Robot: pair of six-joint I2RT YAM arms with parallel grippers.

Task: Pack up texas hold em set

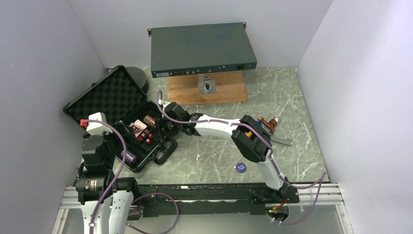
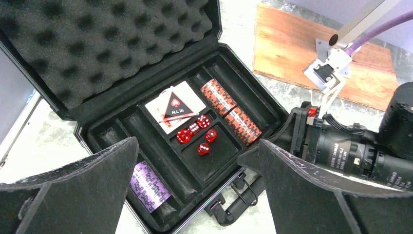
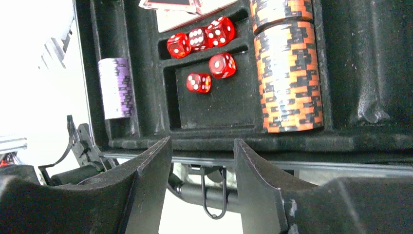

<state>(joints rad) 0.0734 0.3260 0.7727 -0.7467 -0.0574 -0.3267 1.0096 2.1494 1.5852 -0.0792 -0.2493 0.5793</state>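
Sitting open at the left of the marble surface (image 1: pixel 292 112), the black case (image 1: pixel 104 97) has its foam lid tilted back. The left hand (image 2: pixel 197 146) hovers above it, spread wide and empty, and the right hand (image 3: pixel 202 146) is at its front edge by the latch, also open, holding nothing. Inside lie orange chips (image 2: pixel 229 109) in one slot, purple chips (image 2: pixel 148 185) in another, and cards (image 2: pixel 175 105) and five red dice (image 3: pixel 222 64) in the middle compartments; a blue chip (image 1: pixel 240 167) lies on the surface, well apart.

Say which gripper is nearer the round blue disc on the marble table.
Right. The right gripper sits at the black case's latch side; the left gripper hovers across the case, farther from the blue disc.
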